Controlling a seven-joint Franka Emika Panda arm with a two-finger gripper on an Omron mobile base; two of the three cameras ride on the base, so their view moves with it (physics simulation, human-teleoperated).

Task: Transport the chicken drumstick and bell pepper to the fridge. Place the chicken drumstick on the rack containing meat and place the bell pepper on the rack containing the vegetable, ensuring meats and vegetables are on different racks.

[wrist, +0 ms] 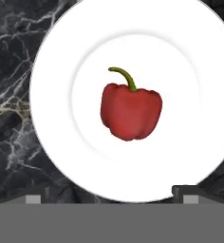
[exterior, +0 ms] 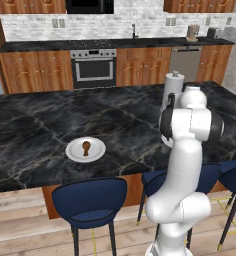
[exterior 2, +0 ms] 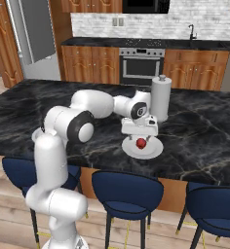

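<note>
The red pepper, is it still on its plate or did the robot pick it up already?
On its plate. The pepper lies in the middle of the white plate, and the open gripper hangs above without touching it.

Black marble island (exterior: 50,120), blue stools (exterior: 92,202), wooden cabinets (exterior: 37,70), oven (exterior: 93,67).

The gripper (exterior 2: 141,135) is being held directly above the bell pepper (wrist: 131,111), with open air between them and the jaws spread wide. The pepper is lying alone at the middle of its white plate (wrist: 57,61), bare rim being left all around it. A tall paper towel roll (exterior 2: 161,98) is standing just behind that plate, crowding the approach from the far side. Near the island counter (exterior: 35,120)'s front edge, the chicken drumstick (exterior: 86,148) is sitting unobstructed on a second plate (exterior: 72,152)
</note>
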